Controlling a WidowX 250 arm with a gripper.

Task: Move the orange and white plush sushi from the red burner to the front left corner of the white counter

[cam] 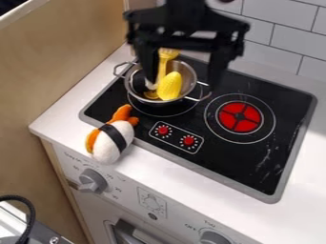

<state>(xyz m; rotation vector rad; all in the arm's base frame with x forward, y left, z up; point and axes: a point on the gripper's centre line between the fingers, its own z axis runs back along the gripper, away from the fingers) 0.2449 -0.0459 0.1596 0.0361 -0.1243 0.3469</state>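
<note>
The hand [183, 82] hangs above the left part of the stovetop [251, 163], over the metal pot [134, 88], its two fingers well apart and, as far as the blurred view lets me judge, clamped on nothing. The gap between them lies over the toy corn cob [170, 86] and the yellow utensil [162, 66]. Both sit in the pot, near the left edge of the tabletop [58, 112]. The pot's wall seems to keep the corn from rolling away and to prop up the utensil, which is too long to lie flat inside. The corn's long axis runs roughly front to back, one end toward the tabletop's back edge; the utensil's broad end points up and back, above the rim. The plush shrimp sushi [119, 139] lies by the tabletop's front-left corner, orange tail toward the pot, white body toward the front edge.
</note>
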